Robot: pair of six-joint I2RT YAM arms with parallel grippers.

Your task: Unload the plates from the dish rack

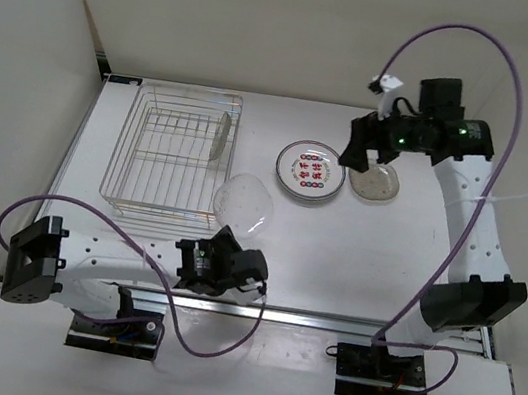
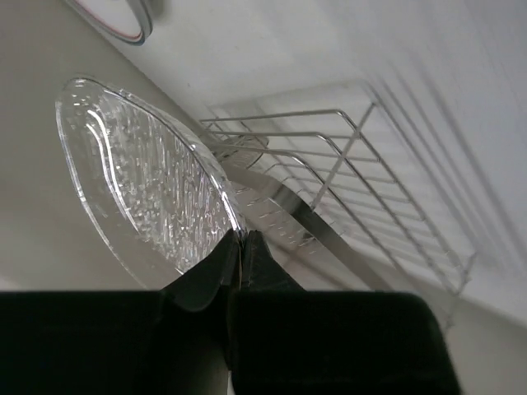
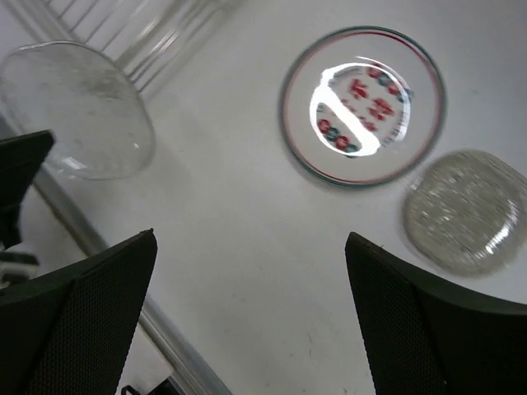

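My left gripper point(image 1: 233, 241) is shut on the rim of a clear glass plate point(image 1: 243, 204) and holds it tilted in front of the dish rack's point(image 1: 170, 151) near right corner. The left wrist view shows the fingertips point(image 2: 240, 240) pinching that plate point(image 2: 140, 181), with the rack point(image 2: 354, 189) behind. One greyish plate point(image 1: 220, 137) stands upright in the rack. A white plate with dark rim and red marks point(image 1: 310, 172) and a clear glass plate point(image 1: 379, 182) lie on the table to the rack's right. My right gripper point(image 1: 368, 154) is open and empty above them point(image 3: 251, 247).
The table's metal front rail point(image 3: 123, 280) runs along the near edge. A wall stands to the left of the rack. The right wrist view shows the white plate point(image 3: 362, 103), the flat glass plate point(image 3: 465, 210) and the held plate point(image 3: 78, 107).
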